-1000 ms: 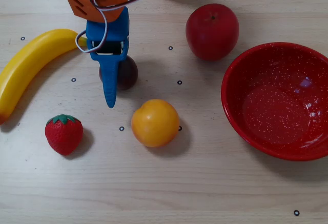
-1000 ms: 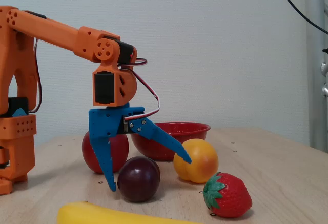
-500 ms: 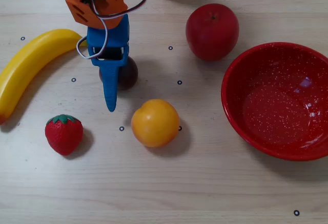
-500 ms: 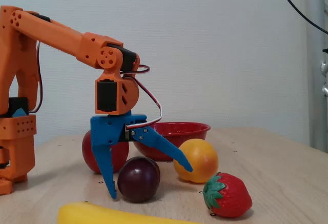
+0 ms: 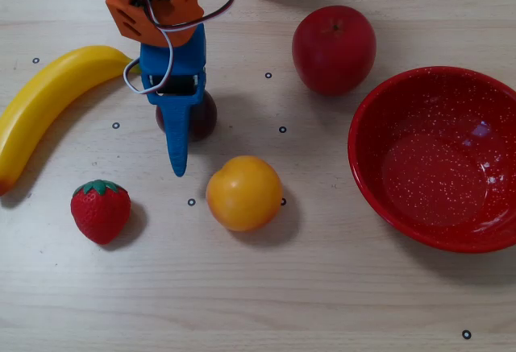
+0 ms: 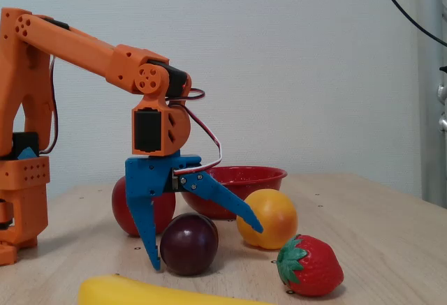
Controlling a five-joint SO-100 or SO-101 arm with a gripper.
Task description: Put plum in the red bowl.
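Note:
The plum (image 5: pixel 204 115) is a small dark maroon fruit, partly hidden under my blue gripper (image 5: pixel 176 133) in the overhead view. In the fixed view the plum (image 6: pixel 188 243) rests on the table between the fingers. My gripper (image 6: pixel 207 248) is open: one finger stands upright against the plum's left side, the other slants out over its right side. The red bowl (image 5: pixel 379 126) with white speckles is empty at the right of the overhead view, well apart from the plum. It shows behind the gripper in the fixed view (image 6: pixel 260 177).
A red apple (image 5: pixel 333 50) lies between arm and bowl. An orange fruit (image 5: pixel 243 192) sits close to the slanted finger's tip. A strawberry (image 5: pixel 100 211) and a banana (image 5: pixel 48 102) lie to the left. The arm's orange base (image 6: pixel 24 172) stands at the left.

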